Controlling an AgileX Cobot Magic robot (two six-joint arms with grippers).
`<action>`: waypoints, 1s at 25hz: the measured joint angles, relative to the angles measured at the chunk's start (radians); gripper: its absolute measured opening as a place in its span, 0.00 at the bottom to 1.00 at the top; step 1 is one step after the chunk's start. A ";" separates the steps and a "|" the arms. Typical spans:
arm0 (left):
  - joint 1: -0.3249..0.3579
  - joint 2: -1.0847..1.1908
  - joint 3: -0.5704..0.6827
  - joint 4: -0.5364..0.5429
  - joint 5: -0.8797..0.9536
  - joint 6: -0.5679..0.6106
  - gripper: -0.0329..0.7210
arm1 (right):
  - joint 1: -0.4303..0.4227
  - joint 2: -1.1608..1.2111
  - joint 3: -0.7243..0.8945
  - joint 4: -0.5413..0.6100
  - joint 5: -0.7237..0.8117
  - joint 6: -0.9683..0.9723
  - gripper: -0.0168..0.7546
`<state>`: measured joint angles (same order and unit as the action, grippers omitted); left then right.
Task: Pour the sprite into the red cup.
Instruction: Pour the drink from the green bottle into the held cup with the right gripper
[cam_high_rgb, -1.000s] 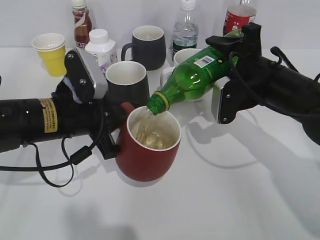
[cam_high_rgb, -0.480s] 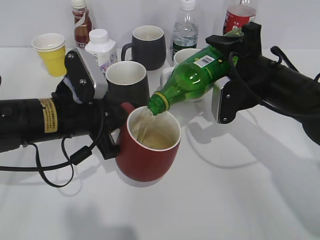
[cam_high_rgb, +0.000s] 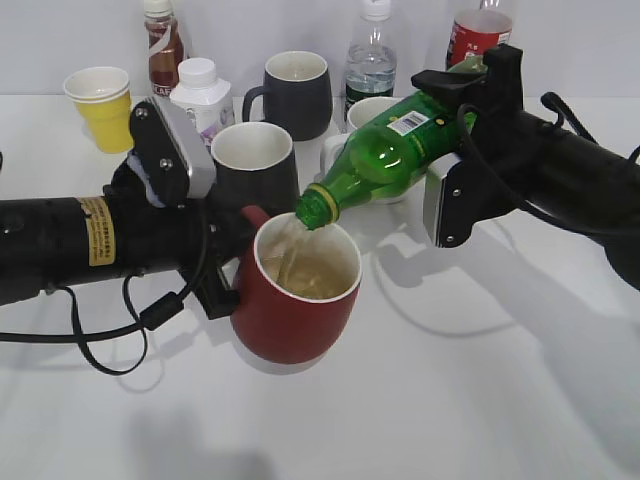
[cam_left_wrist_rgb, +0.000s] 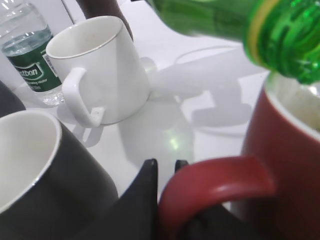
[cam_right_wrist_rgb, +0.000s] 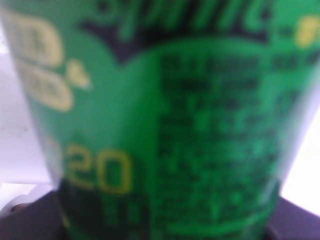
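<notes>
Right hand (cam_high_rgb: 452, 110) grasps the sprite (cam_high_rgb: 385, 152), tilted so its mouth sits over the red cup (cam_high_rgb: 296, 292) held above the table (cam_high_rgb: 480, 380); our left hand (cam_high_rgb: 228, 285) clenches the cup's handle, steadying it, we judge, against the pour

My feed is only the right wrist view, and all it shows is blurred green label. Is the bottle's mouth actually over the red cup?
Observer: Yes. The sprite is tilted neck-down, its open mouth just above the far part of the red cup rim.
Operator: Is liquid reaching the cup?
Observer: A thin stream runs from the mouth into it, and pale liquid sits well below the rim.
Operator: Is anything steadying the cup?
Observer: The left end effector is at the cup's handle; its dark fingers show right behind the loop.
Operator: Anything close by?
Observer: A white mug stands behind the cup, apart from it.
</notes>
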<state>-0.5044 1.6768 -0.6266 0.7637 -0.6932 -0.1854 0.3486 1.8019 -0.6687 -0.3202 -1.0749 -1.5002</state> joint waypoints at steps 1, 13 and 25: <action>0.000 0.000 0.000 0.000 0.001 0.000 0.14 | 0.000 0.000 0.000 0.000 0.000 0.000 0.53; 0.000 0.000 0.000 0.000 0.002 0.000 0.14 | 0.000 0.000 0.000 0.010 0.009 0.026 0.53; 0.000 0.000 0.000 -0.091 -0.054 0.000 0.14 | 0.000 0.000 0.000 0.034 0.056 0.410 0.53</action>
<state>-0.5044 1.6768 -0.6266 0.6727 -0.7472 -0.1854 0.3486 1.8019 -0.6687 -0.2859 -1.0188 -1.0898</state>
